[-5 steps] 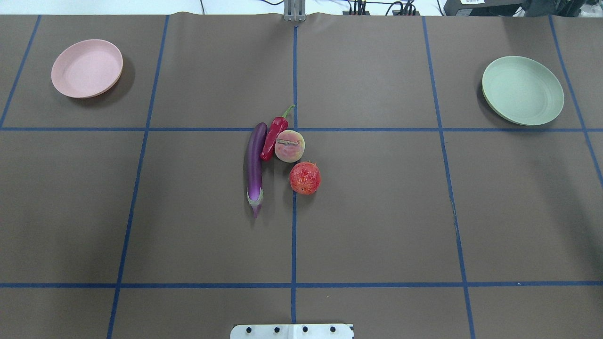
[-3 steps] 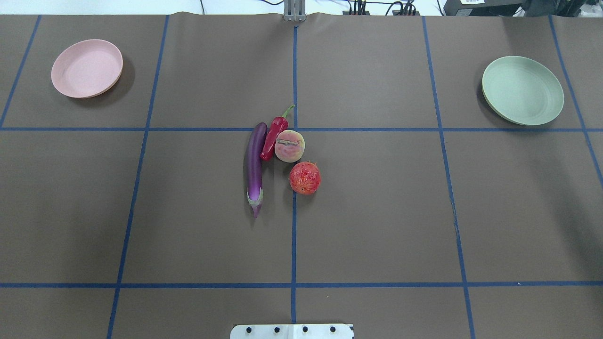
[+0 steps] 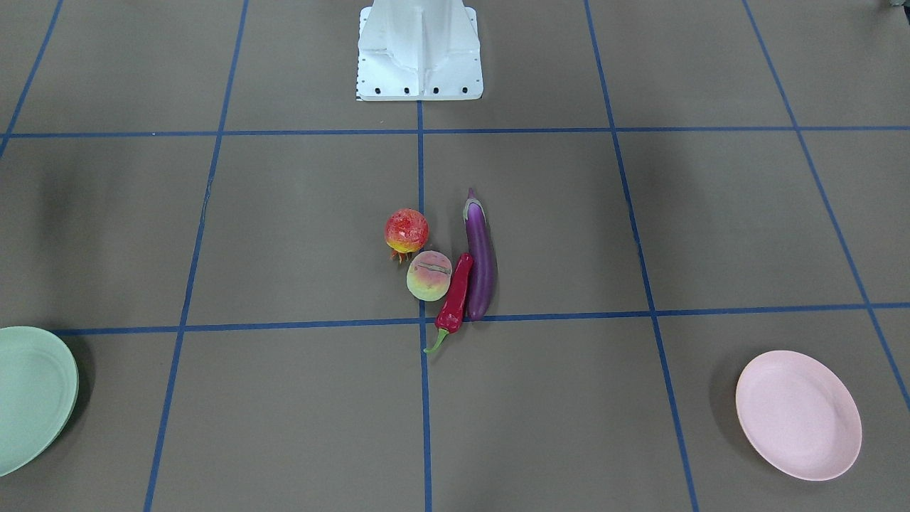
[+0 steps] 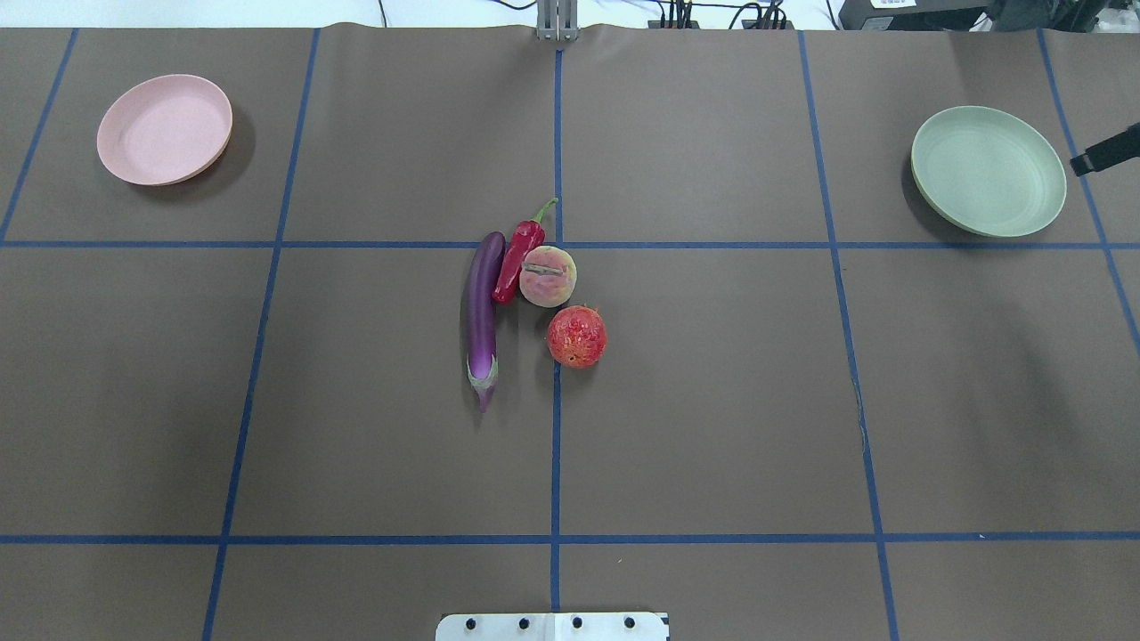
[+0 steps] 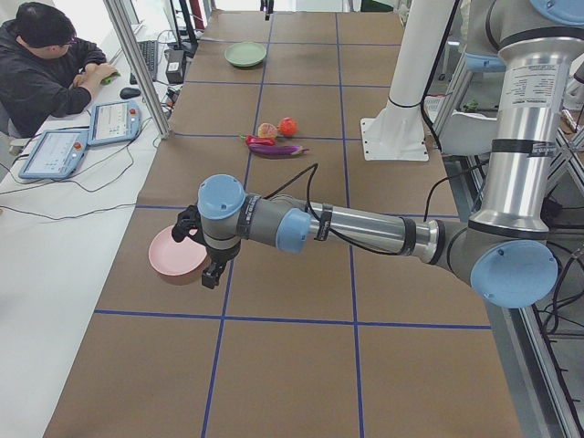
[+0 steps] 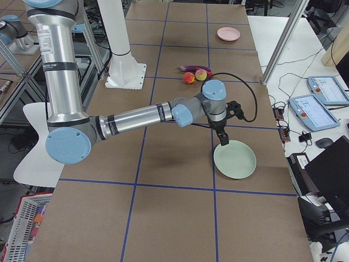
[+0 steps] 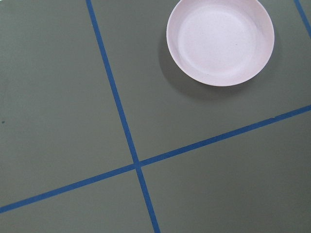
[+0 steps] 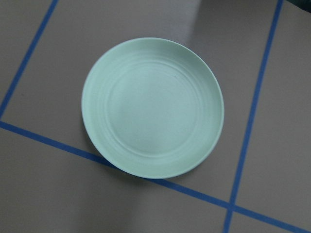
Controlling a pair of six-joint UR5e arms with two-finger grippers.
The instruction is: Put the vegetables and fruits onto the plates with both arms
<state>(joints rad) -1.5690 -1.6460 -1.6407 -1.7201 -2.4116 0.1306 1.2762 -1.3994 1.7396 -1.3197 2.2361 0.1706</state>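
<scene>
poking in at the overhead's right edge, a black bit of the right gripper point(image 4: 1107, 150) now shows just beside the green plate point(image 4: 987, 171) — not there a sec ago. nothing else has shifted: eggplant point(image 4: 481, 312), chili point(image 4: 517, 261), peach point(image 4: 548, 277) & pomegranate point(image 4: 577, 336) sit bunched mid-table, well apart from both plates. left gripper point(image 5: 212, 272) hangs near the pink plate point(image 4: 165, 129). both grippers are wide open; w/ all 4 items on the table, neither has one. looks like the right arm is only just swinging in — task at its very start, every pick still to do.
</scene>
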